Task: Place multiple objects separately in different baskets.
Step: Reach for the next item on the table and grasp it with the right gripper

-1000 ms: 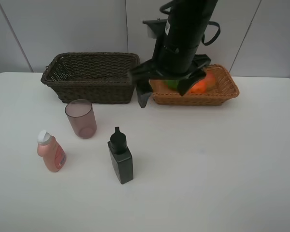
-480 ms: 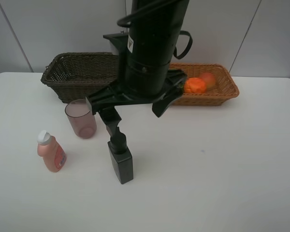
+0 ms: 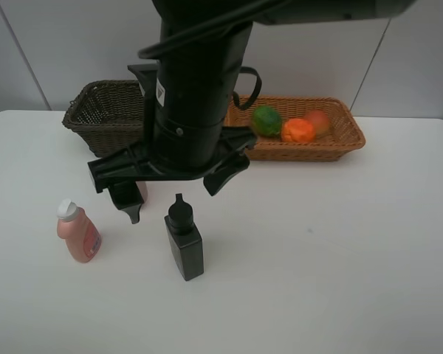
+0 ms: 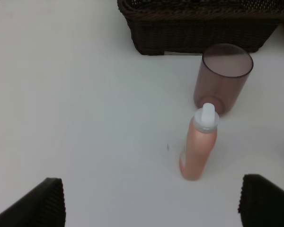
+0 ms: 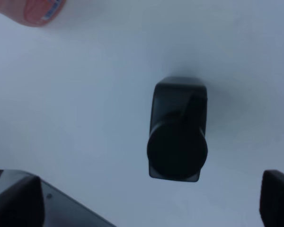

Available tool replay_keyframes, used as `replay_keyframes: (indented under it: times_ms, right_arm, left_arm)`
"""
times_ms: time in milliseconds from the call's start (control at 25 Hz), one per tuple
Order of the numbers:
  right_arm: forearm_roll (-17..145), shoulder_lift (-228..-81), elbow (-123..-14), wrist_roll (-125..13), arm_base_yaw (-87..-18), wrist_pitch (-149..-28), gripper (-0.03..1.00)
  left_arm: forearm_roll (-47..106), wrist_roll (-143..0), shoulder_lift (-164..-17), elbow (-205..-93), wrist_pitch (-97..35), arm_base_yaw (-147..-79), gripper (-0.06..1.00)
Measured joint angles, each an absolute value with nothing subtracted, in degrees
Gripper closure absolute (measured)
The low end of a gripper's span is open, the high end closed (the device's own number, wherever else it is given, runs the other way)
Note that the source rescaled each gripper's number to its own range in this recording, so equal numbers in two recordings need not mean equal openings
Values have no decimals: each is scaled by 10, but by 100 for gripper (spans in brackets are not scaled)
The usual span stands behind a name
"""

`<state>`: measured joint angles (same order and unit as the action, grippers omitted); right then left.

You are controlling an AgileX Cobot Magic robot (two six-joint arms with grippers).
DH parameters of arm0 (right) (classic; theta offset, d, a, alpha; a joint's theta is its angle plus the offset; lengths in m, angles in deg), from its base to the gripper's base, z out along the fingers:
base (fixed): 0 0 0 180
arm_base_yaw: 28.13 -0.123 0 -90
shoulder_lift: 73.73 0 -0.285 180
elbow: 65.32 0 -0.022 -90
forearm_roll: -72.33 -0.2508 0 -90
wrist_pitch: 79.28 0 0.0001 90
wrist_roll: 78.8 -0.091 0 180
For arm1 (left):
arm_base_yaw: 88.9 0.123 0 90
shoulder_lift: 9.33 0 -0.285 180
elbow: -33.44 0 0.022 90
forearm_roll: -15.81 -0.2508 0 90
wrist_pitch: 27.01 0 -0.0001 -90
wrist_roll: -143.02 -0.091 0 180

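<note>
The black square bottle (image 3: 184,247) stands upright on the table. My right gripper (image 3: 173,200) hangs open just above its cap, one finger on each side; the right wrist view looks straight down on the bottle (image 5: 178,132) between the open gripper (image 5: 146,203). The pink white-capped bottle (image 3: 77,232) stands to the left. The mauve cup (image 4: 226,75) is mostly hidden behind the arm in the high view. The green fruit (image 3: 266,120), tangerine (image 3: 297,130) and peach (image 3: 318,120) lie in the light basket (image 3: 347,140). My left gripper (image 4: 151,201) is open, short of the pink bottle (image 4: 199,151).
The dark brown basket (image 3: 96,110) stands at the back left, behind the cup, and also shows in the left wrist view (image 4: 199,28). The right arm's thick black body crosses the middle and hides part of both baskets. A white wall rises behind the table.
The right arm has swung from over the light basket to the left and forward, ending above the black bottle. The three fruits in the light basket are now uncovered.
</note>
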<state>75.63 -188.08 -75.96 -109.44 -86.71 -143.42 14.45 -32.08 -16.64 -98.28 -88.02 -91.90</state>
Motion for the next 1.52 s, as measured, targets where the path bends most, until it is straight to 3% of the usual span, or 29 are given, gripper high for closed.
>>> replay_keyframes:
  times_ms: [1520]
  right_arm:
    - [819, -2012, -760, -1137, -867, -1360, -1]
  left_arm:
    - [145, -321, -166, -983, -880, -919, -2]
